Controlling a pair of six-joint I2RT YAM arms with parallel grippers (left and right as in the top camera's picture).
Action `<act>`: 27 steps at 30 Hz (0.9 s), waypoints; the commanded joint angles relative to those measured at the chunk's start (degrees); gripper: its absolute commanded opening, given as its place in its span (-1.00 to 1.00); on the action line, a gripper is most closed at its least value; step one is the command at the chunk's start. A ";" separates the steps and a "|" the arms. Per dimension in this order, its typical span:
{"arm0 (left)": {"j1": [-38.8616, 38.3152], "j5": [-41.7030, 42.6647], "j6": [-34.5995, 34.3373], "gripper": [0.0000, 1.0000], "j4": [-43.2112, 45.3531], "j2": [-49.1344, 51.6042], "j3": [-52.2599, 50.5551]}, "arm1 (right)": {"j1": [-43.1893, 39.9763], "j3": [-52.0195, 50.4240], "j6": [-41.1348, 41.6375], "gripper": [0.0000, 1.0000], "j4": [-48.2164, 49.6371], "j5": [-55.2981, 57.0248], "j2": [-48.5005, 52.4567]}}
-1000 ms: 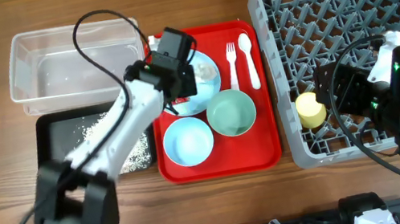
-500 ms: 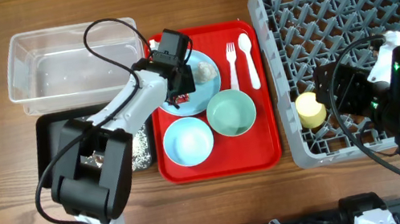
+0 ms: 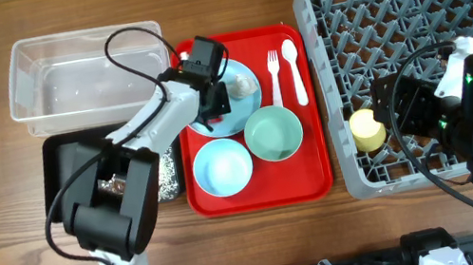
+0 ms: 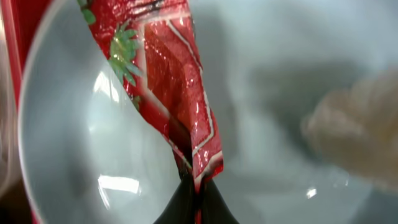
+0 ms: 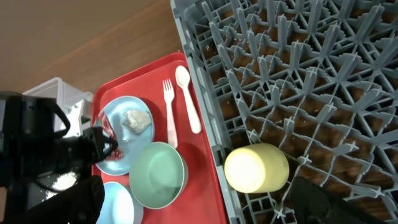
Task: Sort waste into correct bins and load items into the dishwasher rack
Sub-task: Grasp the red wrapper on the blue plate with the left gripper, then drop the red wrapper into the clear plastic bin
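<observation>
My left gripper [image 4: 196, 200] is shut on the lower end of the red snack wrapper [image 4: 166, 74], low over the pale blue plate [image 4: 68, 130]. In the overhead view the left gripper [image 3: 212, 100] is at the plate's [image 3: 249, 103] left side, beside the crumpled tissue [image 3: 235, 84]. A pale blue bowl [image 3: 222, 168], a mint green bowl [image 3: 273, 134], a white fork [image 3: 272, 71] and a spoon [image 3: 293, 70] lie on the red tray. The yellow cup [image 5: 256, 168] stands in the grey rack [image 3: 408, 7]. My right gripper [image 3: 389, 112] stands open next to it, holding nothing.
A clear tub [image 3: 83, 76] stands at the back left. In front of it is the black tray [image 3: 62, 157] with rice grains [image 3: 167, 178] in it. The red serving tray [image 3: 313, 173] lies between the bins and the rack.
My left jaws have closed onto the wrapper over the plate, and the left arm's elbow has swung right. The right arm and the cup have not moved.
</observation>
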 commanded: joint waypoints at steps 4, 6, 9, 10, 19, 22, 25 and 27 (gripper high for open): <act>0.76 0.76 0.11 -0.92 -5.86 -14.69 2.56 | -0.13 0.79 -0.59 0.94 0.28 -0.94 0.00; 2.23 -2.62 0.04 -0.92 -6.01 -17.68 2.56 | -0.13 0.79 -0.61 0.94 0.28 -0.94 0.00; 6.25 -8.52 -1.97 -0.92 -5.09 -19.15 2.54 | -0.13 0.79 -0.59 0.94 0.28 -0.94 0.00; 7.96 -9.79 -2.38 -0.92 -4.24 -18.95 2.40 | -0.13 0.79 -0.59 0.94 0.31 -0.94 0.00; 18.23 -3.30 -2.86 0.48 4.85 -11.74 2.12 | -0.13 0.79 0.44 0.94 0.26 -0.94 0.00; 18.10 -2.47 -1.16 0.63 4.11 -12.66 2.69 | -0.13 0.79 0.42 0.94 0.26 -0.94 0.00; 16.26 1.07 1.36 0.64 2.91 -14.67 3.54 | -0.13 0.79 0.42 0.94 0.26 -0.94 0.00; 13.75 2.12 3.17 0.64 2.38 -15.69 3.56 | -0.13 0.79 0.39 0.94 0.24 -0.94 0.00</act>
